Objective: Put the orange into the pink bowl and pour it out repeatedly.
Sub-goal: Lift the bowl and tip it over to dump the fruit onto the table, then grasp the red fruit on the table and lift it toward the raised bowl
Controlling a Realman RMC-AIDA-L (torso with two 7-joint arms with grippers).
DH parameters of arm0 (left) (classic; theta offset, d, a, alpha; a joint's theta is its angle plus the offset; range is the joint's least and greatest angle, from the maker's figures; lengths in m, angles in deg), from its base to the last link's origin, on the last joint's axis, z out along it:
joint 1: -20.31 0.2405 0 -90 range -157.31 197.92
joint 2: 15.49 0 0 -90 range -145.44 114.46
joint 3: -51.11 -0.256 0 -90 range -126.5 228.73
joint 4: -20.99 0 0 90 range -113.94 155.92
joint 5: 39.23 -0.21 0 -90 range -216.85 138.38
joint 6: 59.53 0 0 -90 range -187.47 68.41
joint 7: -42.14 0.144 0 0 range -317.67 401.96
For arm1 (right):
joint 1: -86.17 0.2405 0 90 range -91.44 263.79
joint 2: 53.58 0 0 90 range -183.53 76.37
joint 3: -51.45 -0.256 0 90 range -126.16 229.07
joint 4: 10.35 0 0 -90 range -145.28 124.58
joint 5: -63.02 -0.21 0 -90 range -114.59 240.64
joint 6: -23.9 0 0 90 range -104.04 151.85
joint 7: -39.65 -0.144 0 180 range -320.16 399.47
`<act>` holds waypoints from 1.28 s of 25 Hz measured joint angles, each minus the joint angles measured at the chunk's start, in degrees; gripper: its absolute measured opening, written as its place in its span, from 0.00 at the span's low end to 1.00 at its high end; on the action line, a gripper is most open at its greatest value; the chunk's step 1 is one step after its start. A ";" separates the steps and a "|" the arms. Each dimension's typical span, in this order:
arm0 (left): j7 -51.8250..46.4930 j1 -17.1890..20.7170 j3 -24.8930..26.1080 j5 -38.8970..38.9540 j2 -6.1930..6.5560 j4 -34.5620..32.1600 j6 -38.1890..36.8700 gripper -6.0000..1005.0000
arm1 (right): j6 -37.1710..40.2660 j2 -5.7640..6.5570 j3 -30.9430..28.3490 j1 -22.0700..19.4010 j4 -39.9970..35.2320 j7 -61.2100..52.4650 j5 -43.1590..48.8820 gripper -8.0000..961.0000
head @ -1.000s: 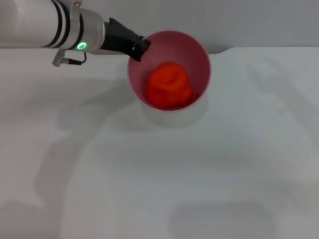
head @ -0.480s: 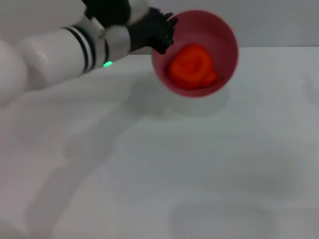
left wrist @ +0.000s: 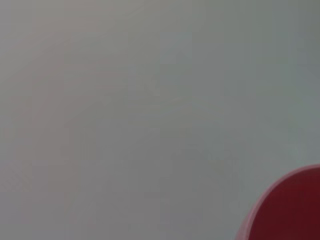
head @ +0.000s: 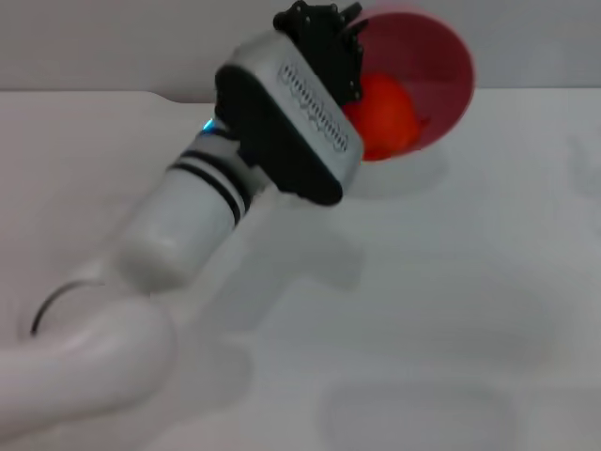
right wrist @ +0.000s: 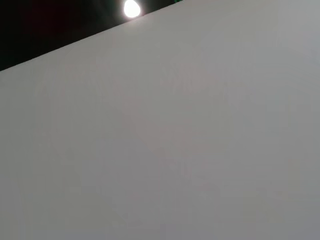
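Observation:
In the head view the pink bowl [head: 443, 62] is raised off the white table [head: 451, 310] at the back and tipped, its opening facing me and to the right. The orange [head: 385, 115] lies inside, against the bowl's lower wall. My left gripper [head: 346, 45] is shut on the bowl's left rim, and the wrist and forearm stretch back toward the lower left, covering part of the bowl. A curved piece of the pink bowl [left wrist: 290, 210] shows in a corner of the left wrist view. My right gripper is out of view.
The table's far edge [head: 526, 89] runs just behind the bowl. The right wrist view shows only a bare white surface [right wrist: 190, 150] and a dark area with a bright lamp [right wrist: 131, 8] beyond its edge.
The left arm has swung the bowl up and to the right and tilted it further. The wrist has rolled over so its body now faces me. The orange stays inside.

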 joint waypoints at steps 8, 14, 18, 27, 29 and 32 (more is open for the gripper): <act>-4.66 0.96 -7.46 -0.84 0.06 2.64 15.41 0.05 | 0.05 0.23 0.16 2.37 1.44 -0.08 0.41 0.50; -4.68 1.70 -7.67 -2.47 0.09 2.60 15.49 0.05 | 0.38 0.17 1.06 2.41 1.48 -0.08 0.47 0.50; -5.58 1.70 -8.63 -2.59 0.06 3.35 19.89 0.05 | 0.42 0.03 1.40 2.17 1.51 -0.08 0.25 0.50; -8.82 2.45 -9.52 -6.05 0.11 3.76 24.88 0.05 | 0.47 0.19 1.49 2.55 1.62 -1.30 0.31 0.50; -9.02 2.45 -9.76 -6.05 0.10 3.77 24.66 0.05 | 0.47 0.19 1.49 2.62 1.62 -1.30 0.40 0.50; -12.75 2.29 -9.36 -6.10 0.31 3.60 21.46 0.05 | 0.48 0.18 1.53 2.64 1.59 -1.56 0.46 0.50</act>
